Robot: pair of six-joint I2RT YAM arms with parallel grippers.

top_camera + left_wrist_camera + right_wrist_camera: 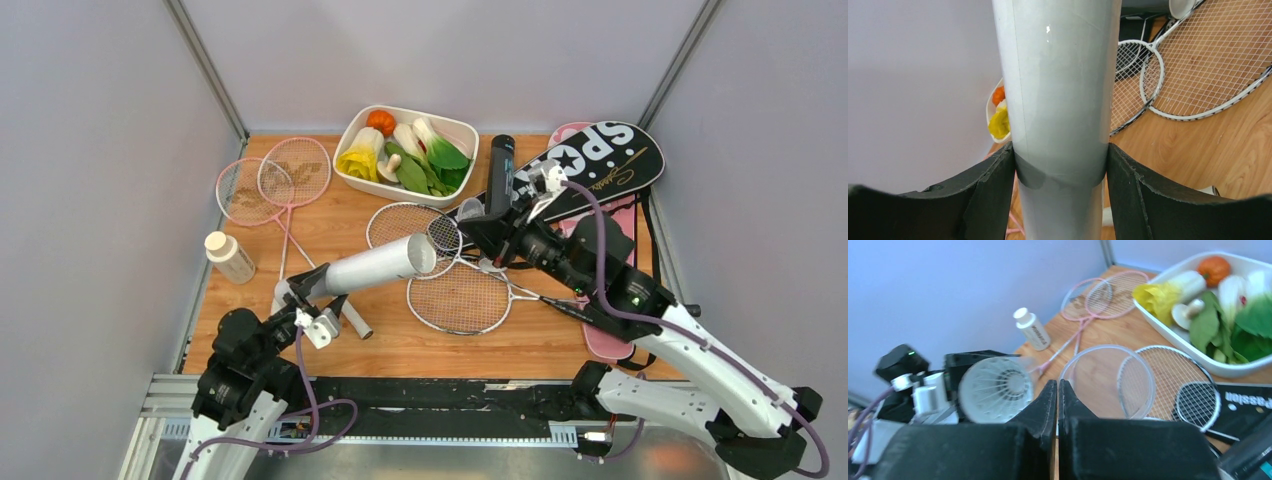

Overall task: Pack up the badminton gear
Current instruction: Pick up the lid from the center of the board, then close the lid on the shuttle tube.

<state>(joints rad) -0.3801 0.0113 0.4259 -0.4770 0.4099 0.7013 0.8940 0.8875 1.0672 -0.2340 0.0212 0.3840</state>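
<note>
My left gripper (1060, 151) is shut on the white tube (1060, 90) and holds it off the table, its mouth (424, 254) pointing right. Through that mouth a white feather shuttlecock (993, 389) shows inside the tube. My right gripper (1057, 385) hovers just right of the mouth, jaws shut on the thin rim of a clear round cap (1105, 382). Two silver racquets (460, 295) lie crossed under it. The pink racquets (275, 180) lie at the far left. The black tube (500, 170) rests on the black cover (605, 160), with the pink cover (610, 335) beneath.
A white tray (462, 127) of toy vegetables stands at the back middle. A small white bottle (230, 257) with a cream cap stands near the left edge. Grey walls close in on the left, back and right.
</note>
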